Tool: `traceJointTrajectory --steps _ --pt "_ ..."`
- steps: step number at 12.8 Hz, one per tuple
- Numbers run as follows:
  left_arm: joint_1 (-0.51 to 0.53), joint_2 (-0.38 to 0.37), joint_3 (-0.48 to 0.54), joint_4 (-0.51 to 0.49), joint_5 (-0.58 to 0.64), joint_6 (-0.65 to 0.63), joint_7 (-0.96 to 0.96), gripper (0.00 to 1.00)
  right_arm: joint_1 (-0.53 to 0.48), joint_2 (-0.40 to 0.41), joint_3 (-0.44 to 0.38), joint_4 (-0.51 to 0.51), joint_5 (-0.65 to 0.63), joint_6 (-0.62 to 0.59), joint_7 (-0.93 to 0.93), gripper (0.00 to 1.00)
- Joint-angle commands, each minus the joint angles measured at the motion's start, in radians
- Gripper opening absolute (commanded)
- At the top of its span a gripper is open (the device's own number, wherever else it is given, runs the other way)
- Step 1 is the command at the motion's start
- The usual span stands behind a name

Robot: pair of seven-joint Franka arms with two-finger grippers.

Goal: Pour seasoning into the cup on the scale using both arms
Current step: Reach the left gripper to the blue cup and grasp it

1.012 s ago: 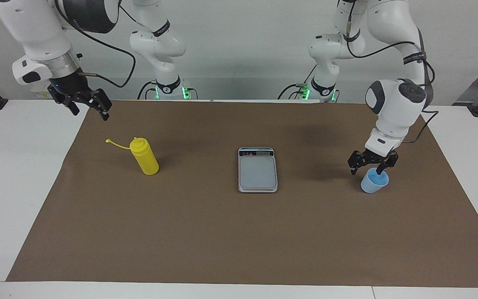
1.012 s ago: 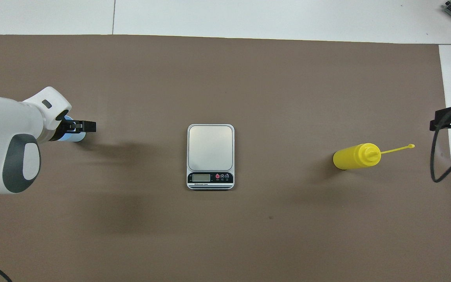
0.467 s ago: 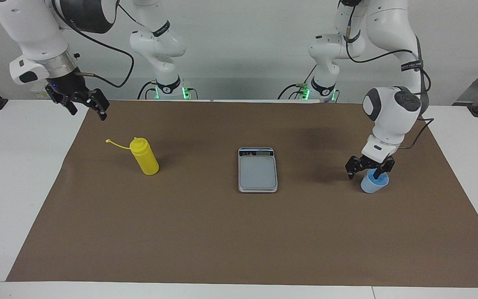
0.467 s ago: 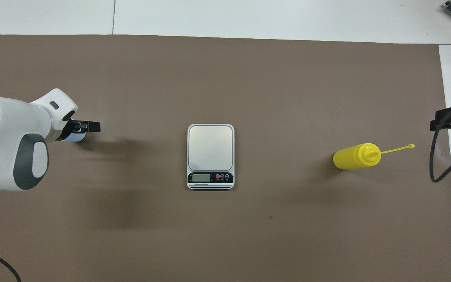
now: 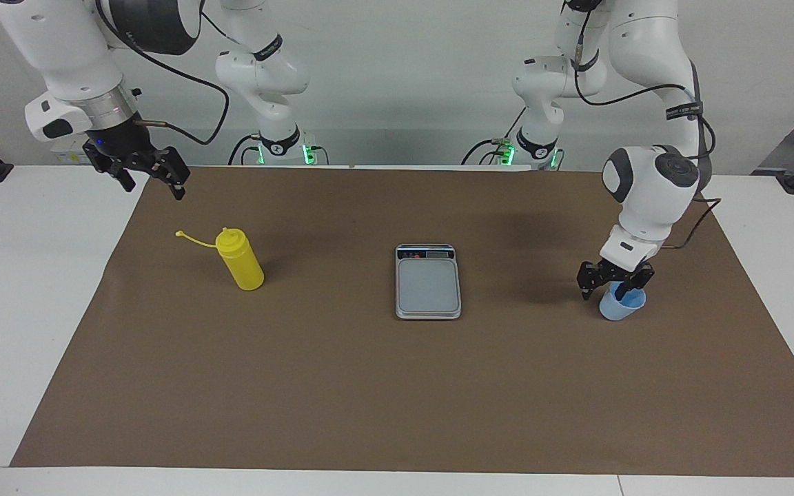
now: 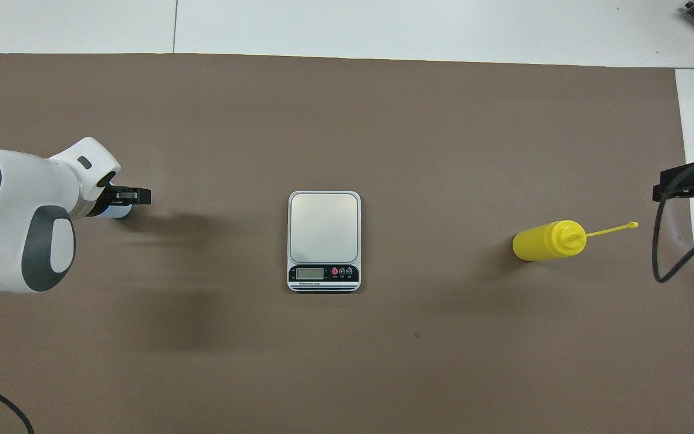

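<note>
The light blue cup [image 5: 624, 307] stands on the brown mat toward the left arm's end of the table; in the overhead view only a sliver of the cup [image 6: 115, 211] shows under the arm. My left gripper [image 5: 604, 290] is low at the cup and open, with one finger inside the cup and the other outside, on the side toward the scale, apart from the wall. It also shows in the overhead view [image 6: 125, 195]. The silver scale [image 5: 428, 282] [image 6: 323, 232] lies bare at mid-table. The yellow seasoning bottle [image 5: 240, 260] [image 6: 546, 241] stands toward the right arm's end. My right gripper [image 5: 151, 186] [image 6: 687, 184] hangs open in the air over the mat's edge.
The brown mat [image 5: 369, 393] covers most of the white table [image 5: 18, 289]. The bottle's thin cap strap [image 6: 612, 228] sticks out toward the right arm's end. A black cable [image 6: 663, 265] hangs from the right arm.
My left gripper has come lower around the cup's rim and its fingers have narrowed. My right gripper has shifted slightly in the air. Bottle, cup and scale have not moved.
</note>
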Motion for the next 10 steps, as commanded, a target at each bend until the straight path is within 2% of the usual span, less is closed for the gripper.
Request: traceJointTrajectory --steps 1,2,5,8,10 --pt "0.008 -0.003 0.002 -0.012 0.006 0.014 0.019 0.46 0.043 -0.024 0.012 -0.024 -0.005 0.005 0.012 1.0" --pt "0.009 -0.003 0.004 -0.011 0.006 0.013 0.019 0.4 0.056 -0.026 0.012 -0.027 -0.005 0.002 0.052 1.0" --pt "0.026 -0.003 0.005 -0.011 0.006 0.013 0.022 0.3 0.061 -0.032 0.013 -0.035 -0.005 -0.004 0.066 1.0" --pt "0.028 -0.003 0.004 -0.011 0.006 0.013 0.022 0.28 0.064 -0.035 0.013 -0.03 -0.005 -0.004 0.063 1.0" --pt "0.026 -0.003 0.004 -0.011 0.006 0.011 0.021 0.15 0.063 -0.038 0.012 -0.033 -0.004 -0.003 0.061 1.0"
